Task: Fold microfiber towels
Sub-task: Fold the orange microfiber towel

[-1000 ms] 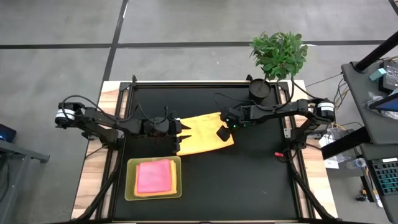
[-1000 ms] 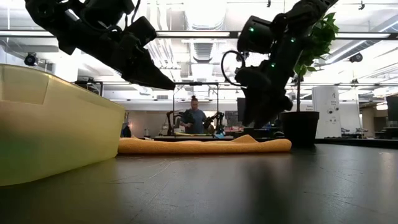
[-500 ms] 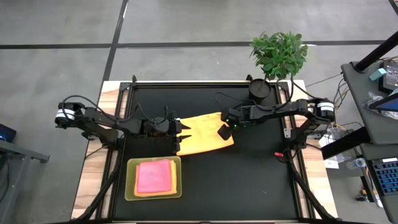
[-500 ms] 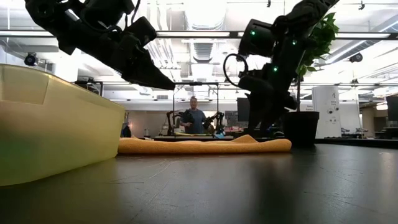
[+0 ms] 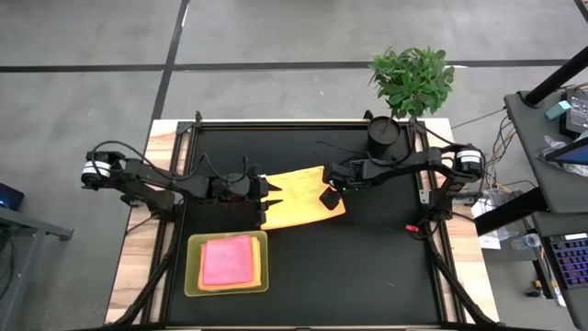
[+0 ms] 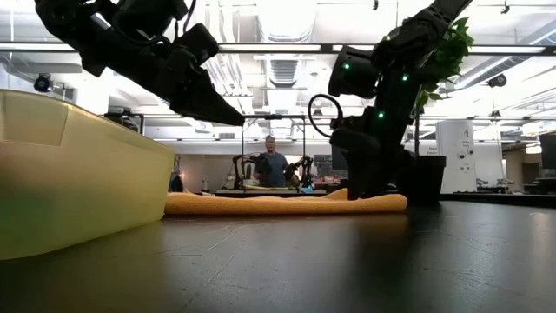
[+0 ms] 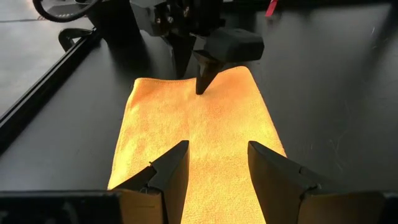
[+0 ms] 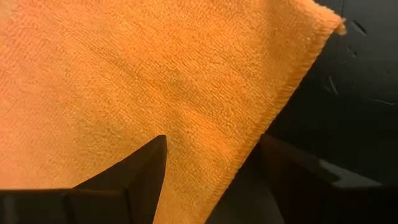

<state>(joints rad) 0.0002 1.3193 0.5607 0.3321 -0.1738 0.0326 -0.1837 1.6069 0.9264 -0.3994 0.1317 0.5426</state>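
From above, the left gripper (image 5: 272, 196) sits at the left edge of a yellow-orange towel (image 5: 299, 197) that lies flat in the middle of the black worktop (image 5: 367, 267). Its fingers are spread apart and hold nothing. In front of it, toward the near edge of the worktop, a translucent lime-green tray (image 5: 195, 276) holds a folded pink towel (image 5: 226, 260) on top of an orange one whose edge just shows.

The left wrist view adds what the top view cannot: the towel (image 7: 196, 137) stretches as a long strip away from the two spread fingers (image 7: 166, 174), and the right gripper (image 7: 205, 78) stands at its far end, one pointed finger aimed down at the cloth.

The low view shows the towel (image 6: 287, 204) as a thin band lying on the worktop, slightly raised at its right end, with the tray wall (image 6: 78, 174) large at the left and a person standing far back in the room.

At the right of the towel, the right gripper (image 5: 328, 195) is over the far corner. Its wrist view shows the towel edge (image 8: 155, 81) lying between its wide-spread fingers (image 8: 134, 177), with bare worktop beside it. A potted plant (image 5: 412, 81) stands at the back right corner.
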